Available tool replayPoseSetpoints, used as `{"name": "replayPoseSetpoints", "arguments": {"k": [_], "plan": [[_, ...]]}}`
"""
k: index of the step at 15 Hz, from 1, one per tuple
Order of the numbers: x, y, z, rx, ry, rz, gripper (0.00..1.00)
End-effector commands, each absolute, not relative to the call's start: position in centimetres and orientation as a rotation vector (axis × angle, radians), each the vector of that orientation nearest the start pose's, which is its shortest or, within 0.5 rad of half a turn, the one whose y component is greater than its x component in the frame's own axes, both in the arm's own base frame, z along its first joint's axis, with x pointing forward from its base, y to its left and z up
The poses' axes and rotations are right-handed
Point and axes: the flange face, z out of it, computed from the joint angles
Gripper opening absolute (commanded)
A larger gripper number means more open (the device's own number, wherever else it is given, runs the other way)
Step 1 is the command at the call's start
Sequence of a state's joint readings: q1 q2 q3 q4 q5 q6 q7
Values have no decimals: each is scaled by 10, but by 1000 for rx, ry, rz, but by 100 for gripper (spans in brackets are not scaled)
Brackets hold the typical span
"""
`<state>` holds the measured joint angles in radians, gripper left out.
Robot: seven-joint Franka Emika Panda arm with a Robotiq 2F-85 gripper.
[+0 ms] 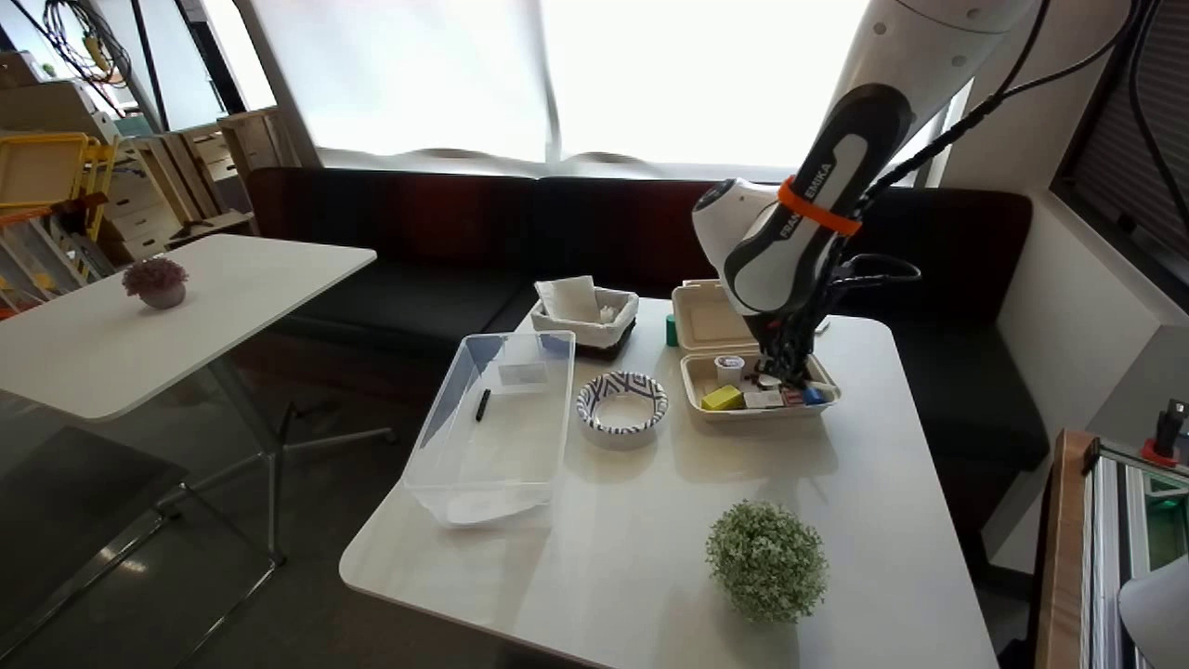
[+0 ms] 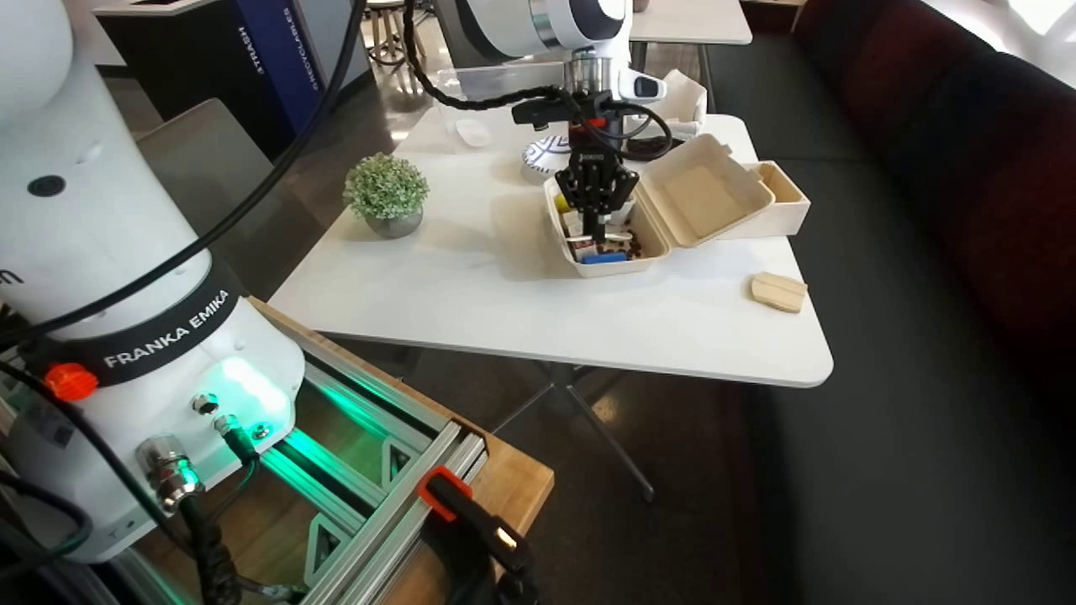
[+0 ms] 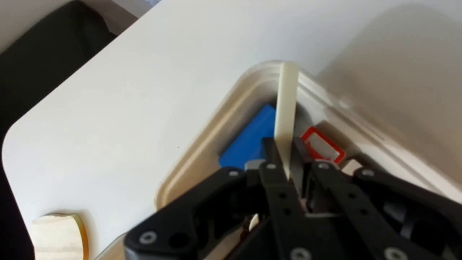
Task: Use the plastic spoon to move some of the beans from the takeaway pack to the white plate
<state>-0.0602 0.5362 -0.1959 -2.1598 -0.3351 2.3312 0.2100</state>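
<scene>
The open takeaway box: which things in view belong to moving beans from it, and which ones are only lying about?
For the job: gripper holding the spoon; takeaway box; beans; perhaps the patterned bowl, since I cannot make out a plain white plate.

Just lying about: plant; pen; plastic bin; lined basket; wooden piece; yellow box.

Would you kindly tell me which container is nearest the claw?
The cream takeaway pack with its hinged lid open: the claw is right over it, while the clear bin, patterned bowl and white-lined basket stand farther off.
</scene>
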Motion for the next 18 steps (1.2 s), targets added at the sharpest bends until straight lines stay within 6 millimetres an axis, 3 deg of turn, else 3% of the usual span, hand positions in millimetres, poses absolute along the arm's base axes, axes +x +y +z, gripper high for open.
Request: {"name": "replayPoseSetpoints", "arguments": {"k": [1, 9, 18], "plan": [[507, -149, 121, -3275, 410, 684, 3], [520, -153, 162, -2991, 625, 556, 3], [507, -189, 159, -2733, 808, 612, 3]]}}
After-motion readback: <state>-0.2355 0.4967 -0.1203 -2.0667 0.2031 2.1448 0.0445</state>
